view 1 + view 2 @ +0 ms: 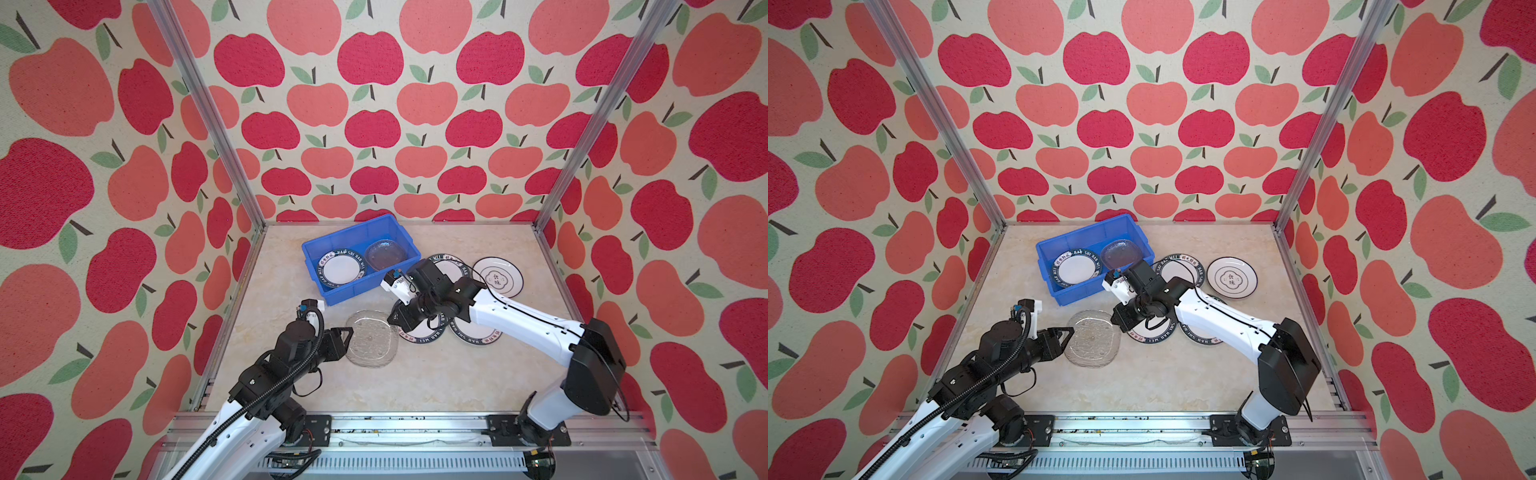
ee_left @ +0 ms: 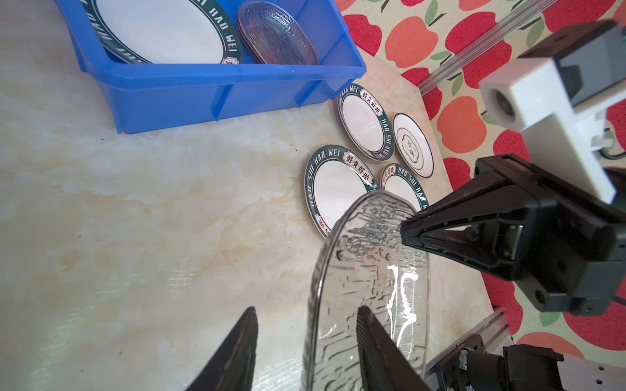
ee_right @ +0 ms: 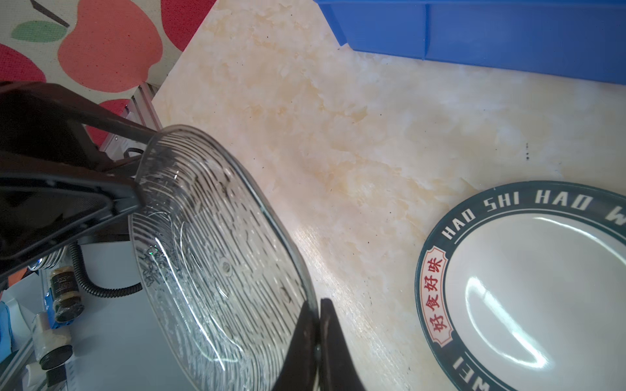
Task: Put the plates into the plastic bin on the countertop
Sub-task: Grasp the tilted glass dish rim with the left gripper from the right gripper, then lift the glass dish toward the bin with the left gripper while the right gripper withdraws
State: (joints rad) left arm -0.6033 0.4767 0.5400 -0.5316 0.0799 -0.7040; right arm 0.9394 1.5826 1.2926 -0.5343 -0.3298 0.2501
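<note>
Marbled countertop, glass plate between left gripper and right gripper.

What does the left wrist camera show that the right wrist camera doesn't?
Only left wrist: inside the blue bin, a green-rimmed plate and a bluish glass plate; also the black-ringed plate. Only right wrist: small jars beyond the countertop. Both: the bin's wall, the countertop, and the clear glass plate, pinched by the right gripper, the left gripper straddling its rim.

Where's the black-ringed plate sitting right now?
In both top views the black-ringed plate lies flat on the countertop at far right, beside a green-rimmed plate, both right of the blue bin.
</note>
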